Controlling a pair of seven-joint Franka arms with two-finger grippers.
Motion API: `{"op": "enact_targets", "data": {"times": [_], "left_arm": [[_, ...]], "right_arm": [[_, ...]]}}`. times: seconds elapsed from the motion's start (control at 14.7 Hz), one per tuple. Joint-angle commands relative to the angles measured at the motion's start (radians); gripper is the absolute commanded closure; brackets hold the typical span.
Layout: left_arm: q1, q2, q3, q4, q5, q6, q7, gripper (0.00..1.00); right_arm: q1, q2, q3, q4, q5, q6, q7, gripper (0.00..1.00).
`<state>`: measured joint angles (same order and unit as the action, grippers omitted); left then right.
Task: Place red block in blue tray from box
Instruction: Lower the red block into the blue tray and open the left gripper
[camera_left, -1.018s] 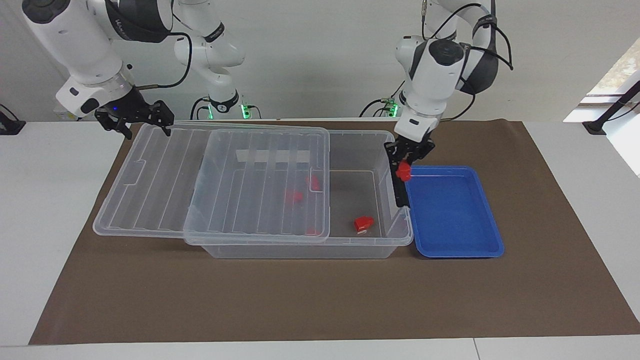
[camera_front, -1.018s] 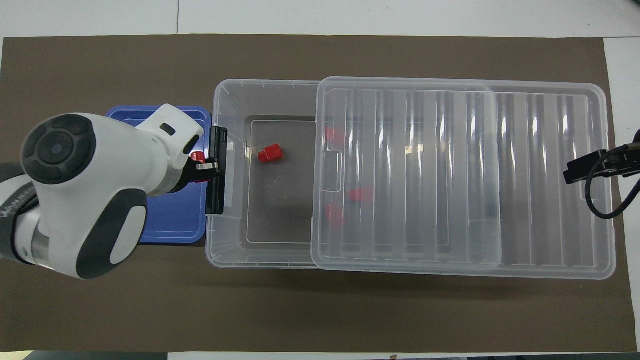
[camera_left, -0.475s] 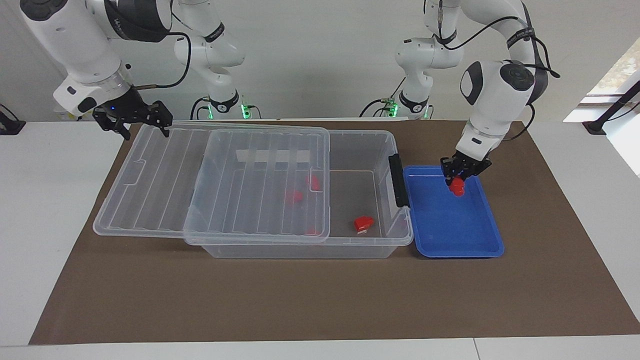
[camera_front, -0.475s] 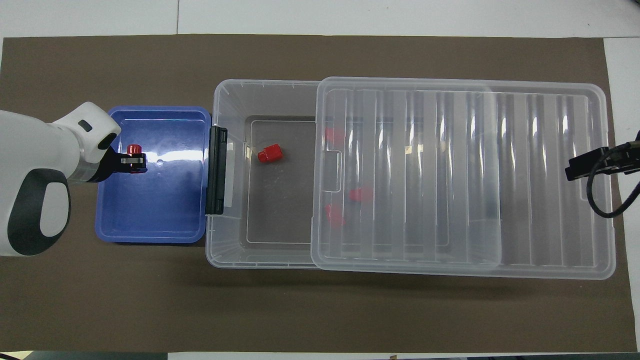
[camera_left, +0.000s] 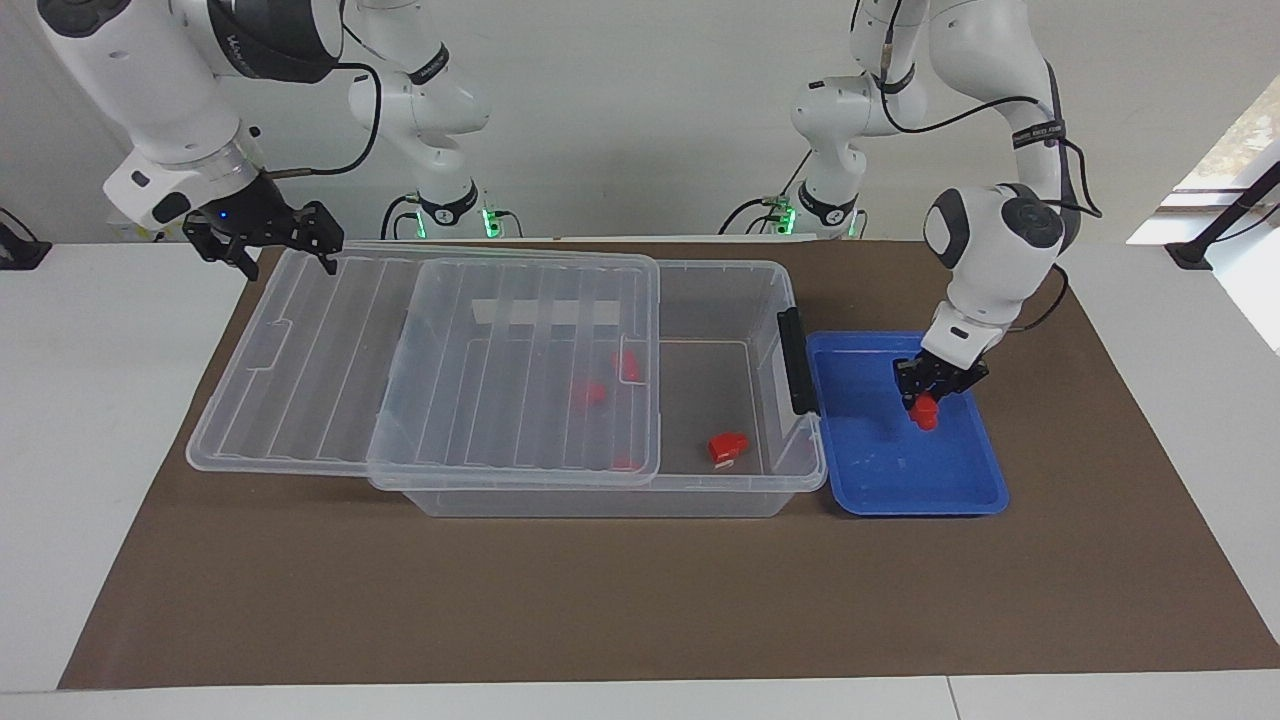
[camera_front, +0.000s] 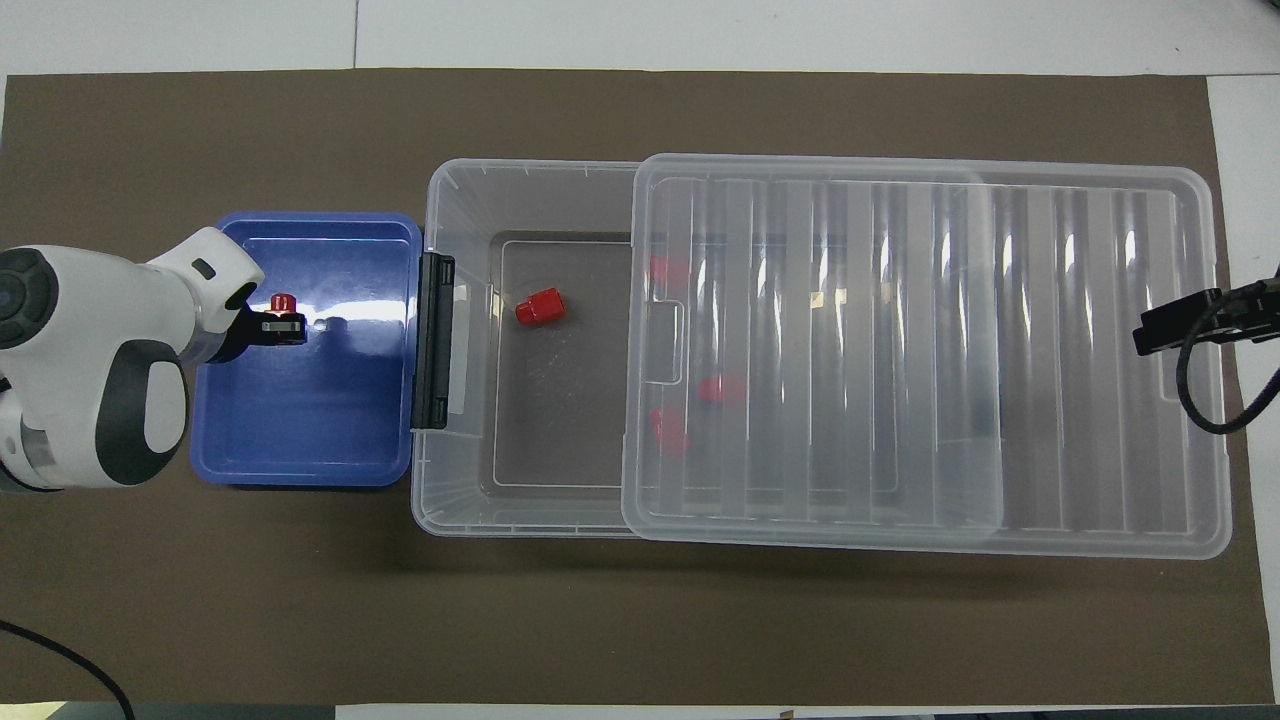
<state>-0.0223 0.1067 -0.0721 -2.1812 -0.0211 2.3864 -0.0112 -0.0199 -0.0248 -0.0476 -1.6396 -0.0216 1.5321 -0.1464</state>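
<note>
My left gripper (camera_left: 930, 398) is shut on the small red block (camera_left: 926, 411) and holds it above the blue tray (camera_left: 900, 480). The overhead view shows the block (camera_front: 283, 301) at the gripper (camera_front: 285, 318), over the tray (camera_front: 300, 430). The tray lies beside the black latch (camera_left: 795, 360) of the clear box (camera_left: 700, 275). The box's ribbed lid (camera_left: 320, 350) is slid toward the right arm's end. My right gripper (camera_left: 290, 262) waits open over the lid's end, which the overhead view (camera_front: 1170, 325) also shows.
A wider red block with a pale patch (camera_left: 728, 447) lies on the box's uncovered floor and also shows in the overhead view (camera_front: 540, 307). More red blocks (camera_left: 590, 392) show through the lid. A brown mat (camera_left: 600, 600) covers the table.
My left gripper carried the red block from over the box's latch end across to the blue tray, then lowered it toward the tray. The right arm has barely moved.
</note>
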Motion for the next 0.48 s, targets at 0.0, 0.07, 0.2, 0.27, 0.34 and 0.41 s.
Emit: {"op": "enact_targets", "data": {"times": [0.0, 0.07, 0.2, 0.27, 0.34, 0.41], "left_arm": [[-0.008, 0.011, 0.002, -0.035, 0.003, 0.048, 0.01, 1.0], [-0.01, 0.021, 0.003, -0.035, 0.001, 0.048, 0.01, 1.0], [-0.01, 0.022, 0.003, -0.038, 0.003, 0.04, 0.01, 0.79], [-0.01, 0.022, 0.003, -0.035, 0.003, 0.04, 0.01, 0.26], [-0.011, 0.024, 0.002, -0.029, 0.003, 0.034, 0.008, 0.0], [-0.025, 0.022, 0.003, -0.026, 0.003, 0.031, 0.001, 0.0]], "right_arm": [[-0.012, -0.004, 0.006, -0.002, -0.008, 0.029, 0.013, 0.0], [-0.014, -0.004, 0.006, -0.002, -0.006, 0.039, 0.005, 0.0], [-0.012, -0.004, 0.006, -0.003, -0.004, 0.051, 0.007, 0.0], [-0.012, -0.003, 0.006, -0.002, -0.004, 0.053, 0.004, 0.0], [-0.015, -0.004, 0.006, -0.008, -0.004, 0.081, -0.001, 0.0], [-0.035, -0.006, 0.003, -0.025, -0.004, 0.101, -0.037, 0.2]]}}
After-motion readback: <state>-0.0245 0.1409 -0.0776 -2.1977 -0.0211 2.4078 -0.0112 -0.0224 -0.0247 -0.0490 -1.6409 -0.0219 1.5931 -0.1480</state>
